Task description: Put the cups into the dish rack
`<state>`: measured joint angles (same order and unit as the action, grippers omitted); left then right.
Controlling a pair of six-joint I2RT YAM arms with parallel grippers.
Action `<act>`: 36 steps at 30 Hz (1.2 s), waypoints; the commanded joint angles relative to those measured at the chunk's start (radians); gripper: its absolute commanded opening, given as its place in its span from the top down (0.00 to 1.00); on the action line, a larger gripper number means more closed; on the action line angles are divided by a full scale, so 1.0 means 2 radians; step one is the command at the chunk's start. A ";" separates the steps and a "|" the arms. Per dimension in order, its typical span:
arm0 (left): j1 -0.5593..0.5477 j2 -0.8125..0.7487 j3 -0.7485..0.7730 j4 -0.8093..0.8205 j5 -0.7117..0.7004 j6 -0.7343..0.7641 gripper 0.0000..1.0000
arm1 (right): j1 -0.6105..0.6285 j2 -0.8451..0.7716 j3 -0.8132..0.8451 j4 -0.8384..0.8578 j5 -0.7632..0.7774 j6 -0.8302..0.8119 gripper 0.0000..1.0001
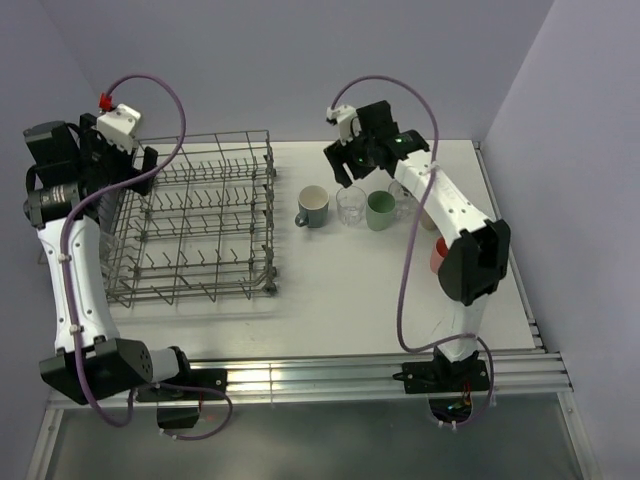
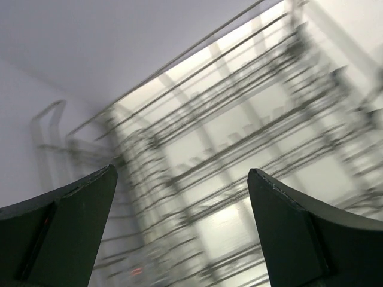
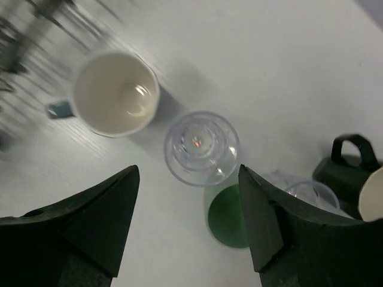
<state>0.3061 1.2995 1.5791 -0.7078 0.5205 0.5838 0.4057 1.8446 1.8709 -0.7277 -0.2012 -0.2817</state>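
Tabletop [image 1: 330,290] of plain white fills the overhead view. It is boxed in by pale lilac walls [image 1: 300,60] at the back and on the right, with a ribbed metal rail [image 1: 350,375] along the near edge. The dish rack [image 1: 190,215] sits on the left half. The left claw [image 1: 145,168] hangs at its far left corner. On the right half, a row of cups stands on the tabletop, near the rack's right side. It runs grey-blue mug [image 1: 313,206], glass tumbler [image 1: 351,205], green mug [image 1: 380,210], all close together. More cups sit half hidden behind the right arm. The right claw [image 1: 348,172] hovers above the row, roughly over the tumbler.

From the left wrist, the left claw [image 2: 179,173] is spread wide, with nothing between its dark fingers [image 2: 66,221]. Beyond them the rack's wires [image 2: 239,137] are a blur against white surface and lilac wall.

From the right wrist, looking straight down, the right claw [image 3: 188,173] is likewise released, its fingers [image 3: 96,221] well apart and gripping nothing. The tumbler [image 3: 201,146] stands upright below the gap. The grey-blue mug [image 3: 115,92], cream inside, is just beside it at upper left. The green mug [image 3: 227,218] is close on its other side; I cannot tell if they touch. Further right are a second glass [image 3: 308,194], a black mug [image 3: 347,164] and the rim of a pale mug [image 3: 374,194] at the edge. A smear of rack wire crosses the top left corner.
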 commanded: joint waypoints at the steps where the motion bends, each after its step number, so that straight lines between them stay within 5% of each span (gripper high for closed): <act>1: 0.000 -0.046 -0.040 0.066 0.131 -0.130 0.01 | -0.002 0.028 0.024 -0.059 0.082 -0.055 0.26; 6: -0.003 -0.080 -0.065 0.041 0.238 -0.119 0.01 | -0.019 0.080 0.061 -0.073 0.079 -0.089 0.30; 26: -0.014 -0.117 -0.123 0.007 0.209 -0.074 0.01 | -0.038 0.165 0.082 -0.078 0.021 -0.120 0.39; 36: -0.015 -0.121 -0.126 0.007 0.208 -0.083 0.01 | -0.039 0.206 0.095 -0.071 0.025 -0.109 0.59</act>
<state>0.2813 1.0786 1.3270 -0.7006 0.9264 0.4164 0.3248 2.2383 2.0144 -0.8902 -0.1474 -0.5144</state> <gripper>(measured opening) 0.993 0.446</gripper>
